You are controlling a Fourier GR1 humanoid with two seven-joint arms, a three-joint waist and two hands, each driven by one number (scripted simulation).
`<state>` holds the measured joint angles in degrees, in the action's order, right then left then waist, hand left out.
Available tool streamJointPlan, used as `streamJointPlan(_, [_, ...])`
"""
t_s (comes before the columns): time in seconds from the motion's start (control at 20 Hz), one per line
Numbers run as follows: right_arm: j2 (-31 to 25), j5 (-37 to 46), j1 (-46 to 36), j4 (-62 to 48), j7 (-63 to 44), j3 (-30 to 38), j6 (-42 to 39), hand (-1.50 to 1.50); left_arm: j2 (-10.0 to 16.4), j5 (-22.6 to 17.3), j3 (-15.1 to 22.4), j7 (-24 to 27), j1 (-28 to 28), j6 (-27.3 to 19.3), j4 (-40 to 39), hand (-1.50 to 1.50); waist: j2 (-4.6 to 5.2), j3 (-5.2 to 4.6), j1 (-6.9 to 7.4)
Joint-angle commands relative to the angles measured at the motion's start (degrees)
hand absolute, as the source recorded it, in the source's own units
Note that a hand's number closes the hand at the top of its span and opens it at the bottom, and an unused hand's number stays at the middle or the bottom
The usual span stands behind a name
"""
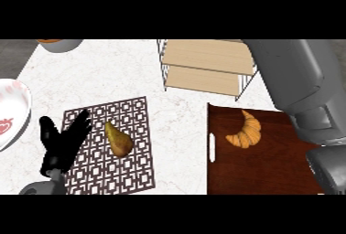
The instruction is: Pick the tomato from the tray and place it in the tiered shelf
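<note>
One croissant shows on the tray; where the tomato is cannot be told. The right arm covers the tray's right side, the right hand out of view. The shelf stands behind the tray. The left hand rests spread, fingers up, over the mat beside a pear

No legible txt, labels, brands, nos. or signs anywhere.

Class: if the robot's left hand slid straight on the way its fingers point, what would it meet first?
Probably nothing: the left hand points up the picture, across the mat onto bare counter. The pear and shelf lie right of that line, though depth is unclear.
</note>
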<state>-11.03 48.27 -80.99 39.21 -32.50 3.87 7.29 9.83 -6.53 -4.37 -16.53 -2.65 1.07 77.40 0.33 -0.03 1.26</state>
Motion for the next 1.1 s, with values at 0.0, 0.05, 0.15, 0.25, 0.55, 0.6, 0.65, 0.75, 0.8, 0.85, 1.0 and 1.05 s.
streamJointPlan(0.0, [-1.13, -0.67, -0.75, -2.76, 4.29, 0.89, -0.58, 1.50, -0.97, 0.82, 0.54, 0.21, 1.70, -0.75, 0.37, 0.00, -0.09, 0.00, -0.12])
streamJointPlan(0.05, [-0.06, 0.06, -2.22, -1.76, 1.75, 0.33, -0.54, 1.50, 0.52, 0.28, -0.60, 1.43, 0.95, 0.73, -0.74, 0.00, -0.17, -0.01, -0.30])
streamJointPlan(0.15, [0.66, 0.27, -0.03, -3.36, 3.44, 0.63, 2.19, 1.50, -1.63, 1.00, 1.06, 0.36, 0.75, -0.65, 0.49, 0.00, -0.15, 0.01, -0.29])
streamJointPlan(0.25, [-1.83, 1.61, -4.05, -7.30, 3.31, -0.10, -2.11, 1.50, 0.54, -0.30, 0.12, -2.22, 0.82, 1.03, 2.45, 0.00, -0.05, -0.01, 0.24])
streamJointPlan(0.55, [0.05, -3.21, -1.48, -2.65, 0.63, 6.76, 8.72, -1.50, 1.21, -0.89, -2.35, -1.85, -5.61, 0.60, -3.66, 0.00, 0.08, 0.00, -0.57])
streamJointPlan(0.6, [-1.63, -3.99, -2.53, -0.05, -1.26, 7.55, 7.18, -1.50, 2.53, -1.96, -2.77, -1.12, -1.35, 2.52, -0.18, 0.00, -0.40, 0.03, -0.58])
streamJointPlan(0.65, [-0.23, -4.41, -1.06, -1.43, 0.04, 7.99, 9.31, -1.50, -0.89, 0.73, 0.24, 0.42, 0.06, 0.24, -0.47, 0.00, -0.18, 0.02, -0.32])
streamJointPlan(0.75, [0.50, -6.30, -2.12, -2.33, 1.38, 9.76, 10.89, -1.50, 0.01, -1.02, -0.44, -2.37, -0.40, 1.43, 1.27, 0.00, -0.11, 0.03, 0.11])
streamJointPlan(0.8, [1.37, -7.77, -1.26, 0.91, 1.16, 10.67, 12.17, -1.50, 1.13, -0.75, -2.21, -0.62, -1.85, 1.06, -2.05, 0.00, -0.23, 0.02, -0.65])
streamJointPlan(0.85, [-0.61, -9.27, -2.86, -1.41, 2.86, 12.97, 12.72, -1.50, 1.02, -0.45, -2.08, 0.63, -1.88, 1.09, -1.81, 0.00, 0.10, 0.01, 0.08])
streamJointPlan(1.0, [0.96, -12.36, -1.49, 1.41, 3.53, 14.99, 14.93, -1.50, -0.63, 0.35, 0.17, -1.11, 1.42, 0.41, 1.95, 0.00, -0.26, 0.06, -0.01])
streamJointPlan(1.05, [0.72, -12.74, -4.81, 0.70, 1.28, 15.86, 15.48, -1.50, -0.30, 0.68, -0.03, -1.17, 0.27, 0.13, 1.39, 0.00, -0.17, 0.03, 0.14])
